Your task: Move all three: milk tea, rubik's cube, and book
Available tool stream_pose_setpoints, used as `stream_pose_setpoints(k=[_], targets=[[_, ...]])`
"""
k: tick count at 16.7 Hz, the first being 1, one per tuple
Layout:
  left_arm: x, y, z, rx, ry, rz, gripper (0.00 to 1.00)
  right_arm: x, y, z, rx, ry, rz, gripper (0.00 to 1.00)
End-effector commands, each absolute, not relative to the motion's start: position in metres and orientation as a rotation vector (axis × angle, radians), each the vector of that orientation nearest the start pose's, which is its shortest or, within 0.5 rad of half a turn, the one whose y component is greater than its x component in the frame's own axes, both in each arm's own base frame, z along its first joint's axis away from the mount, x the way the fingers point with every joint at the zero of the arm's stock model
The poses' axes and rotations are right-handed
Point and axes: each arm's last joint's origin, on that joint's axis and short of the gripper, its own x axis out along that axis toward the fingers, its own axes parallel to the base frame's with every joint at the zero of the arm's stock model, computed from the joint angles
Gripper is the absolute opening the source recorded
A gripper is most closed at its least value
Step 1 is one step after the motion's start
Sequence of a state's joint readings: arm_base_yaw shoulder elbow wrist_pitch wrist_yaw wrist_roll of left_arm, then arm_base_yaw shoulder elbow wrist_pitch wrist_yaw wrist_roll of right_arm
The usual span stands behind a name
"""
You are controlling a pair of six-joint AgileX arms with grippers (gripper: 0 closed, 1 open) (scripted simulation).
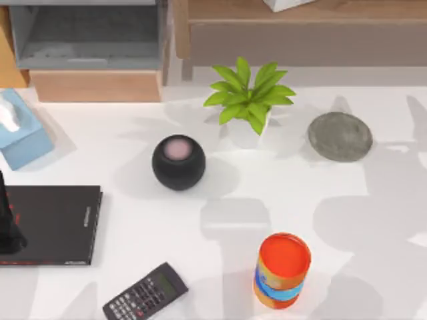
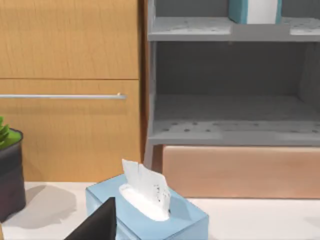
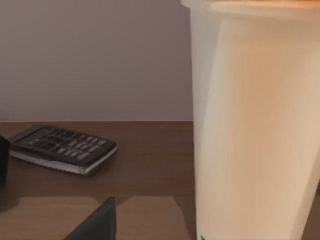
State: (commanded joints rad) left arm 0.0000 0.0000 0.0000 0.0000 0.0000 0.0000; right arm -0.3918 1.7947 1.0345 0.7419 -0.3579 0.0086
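The milk tea [image 3: 255, 125] looms very close in the right wrist view, a tall clear cup of beige-orange drink standing upright on a brown wooden surface [image 3: 145, 165]. A dark part of my right gripper [image 3: 97, 222] shows beside it. The book [image 2: 239, 11], teal with white page edges, stands on the upper board of a grey shelf [image 2: 230, 127]. A dark part of my left gripper [image 2: 97, 222] hangs low in front of a tissue box [image 2: 150, 210]. My left arm [image 1: 8, 223] sits at the table's far left edge. The rubik's cube is out of view.
On the white table are a blue tissue box [image 1: 23, 133], a flat black book [image 1: 50, 223], a black round speaker [image 1: 178, 162], a potted plant [image 1: 248, 97], a grey stone disc [image 1: 339, 136], an orange-and-blue can [image 1: 283, 270] and a calculator [image 1: 145, 293]. Another calculator [image 3: 62, 148] lies near the cup.
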Motion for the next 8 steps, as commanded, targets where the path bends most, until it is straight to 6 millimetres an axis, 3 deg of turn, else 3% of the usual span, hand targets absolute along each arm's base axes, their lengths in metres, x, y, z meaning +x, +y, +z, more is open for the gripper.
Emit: stream_pose_setpoints(k=[3,8], targets=[[0.1057,-0.0012,0.1600,0.000,0.000,0.000,1.00,0.3860,-0.1535,0.2258,-0.010,-0.006,-0.016,1.00],[0.1057,-0.0012,0.1600,0.000,0.000,0.000,1.00,0.3862,-0.1520,0.2253,-0.009,-0.004,-0.013,1.00]])
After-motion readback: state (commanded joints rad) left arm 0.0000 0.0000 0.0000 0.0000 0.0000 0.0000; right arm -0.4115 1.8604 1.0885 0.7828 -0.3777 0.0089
